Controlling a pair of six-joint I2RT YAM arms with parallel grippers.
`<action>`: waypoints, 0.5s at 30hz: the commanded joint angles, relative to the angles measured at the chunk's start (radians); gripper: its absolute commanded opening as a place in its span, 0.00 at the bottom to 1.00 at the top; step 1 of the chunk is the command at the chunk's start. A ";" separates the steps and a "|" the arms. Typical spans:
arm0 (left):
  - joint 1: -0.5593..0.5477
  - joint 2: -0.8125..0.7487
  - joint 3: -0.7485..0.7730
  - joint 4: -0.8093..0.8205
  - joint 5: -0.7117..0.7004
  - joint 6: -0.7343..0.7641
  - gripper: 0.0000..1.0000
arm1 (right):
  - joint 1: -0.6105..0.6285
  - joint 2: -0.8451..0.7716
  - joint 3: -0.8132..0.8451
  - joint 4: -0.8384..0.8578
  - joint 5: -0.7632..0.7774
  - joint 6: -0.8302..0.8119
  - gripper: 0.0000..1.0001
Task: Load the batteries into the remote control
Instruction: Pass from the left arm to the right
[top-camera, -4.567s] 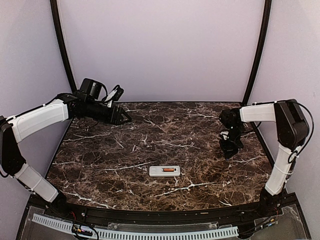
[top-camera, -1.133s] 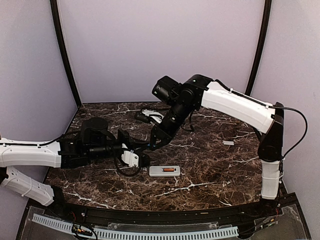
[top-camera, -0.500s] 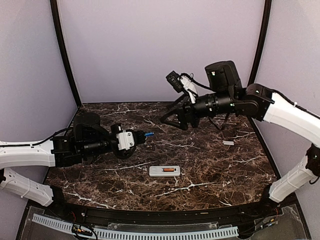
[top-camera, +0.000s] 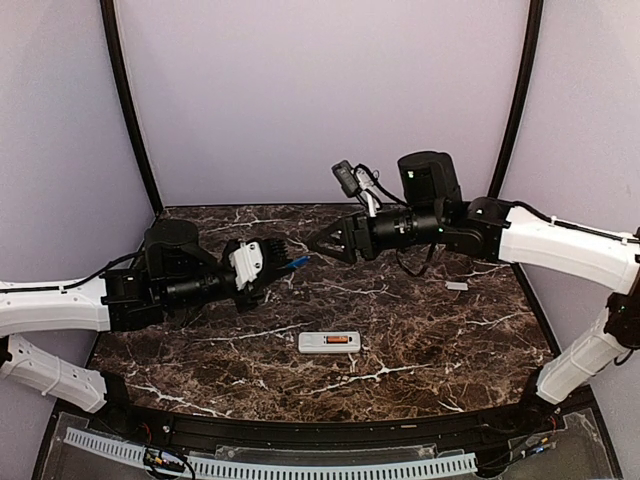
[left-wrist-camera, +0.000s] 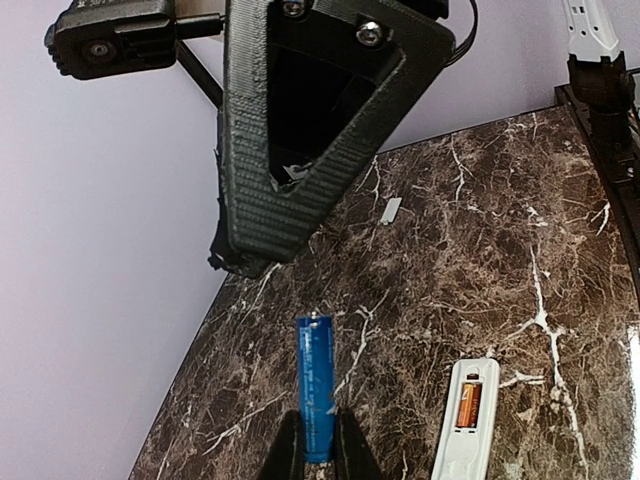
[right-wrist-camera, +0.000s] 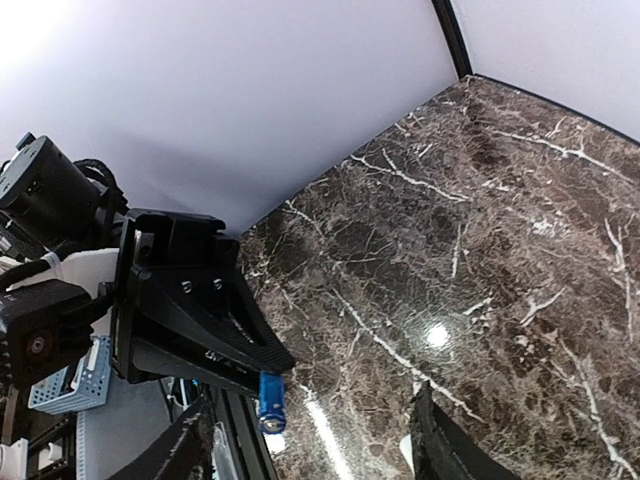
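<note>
One marble table (top-camera: 420, 330) carried two arms. The left gripper (top-camera: 283, 264) was clenched on the blue battery (top-camera: 298, 263), holding it in the air at about 11 o'clock from the table's middle. The right gripper (top-camera: 315, 243) hung just beyond the battery's free end with its jaws spread and nothing between them. It seemed to be just short of touching, though the overhead view was too coarse to be sure. One remote control (top-camera: 329, 342) lay on its face at 6 o'clock with its bay open. One whitish cover plate (top-camera: 457, 286) sat well apart at 3 o'clock. There were two batteries. The blue one stood out of the left fingers (left-wrist-camera: 290, 455), and the orange battery (left-wrist-camera: 468, 405) was already seated in the bay. Compared with half a second before, the right gripper had come lower and nearer to the blue battery and its jaws had narrowed. The left gripper had shifted slightly towards 12 o'clock, while the remote control and the cover plate had not moved.
</note>
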 joint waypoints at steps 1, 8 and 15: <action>-0.004 0.007 0.018 -0.004 0.010 -0.029 0.00 | 0.029 0.007 0.000 0.024 -0.021 0.069 0.57; -0.004 0.016 0.013 -0.020 0.021 -0.020 0.00 | 0.045 0.045 0.010 0.005 -0.051 0.101 0.39; -0.004 0.027 0.011 -0.009 0.027 -0.019 0.00 | 0.052 0.069 0.013 -0.032 -0.022 0.092 0.41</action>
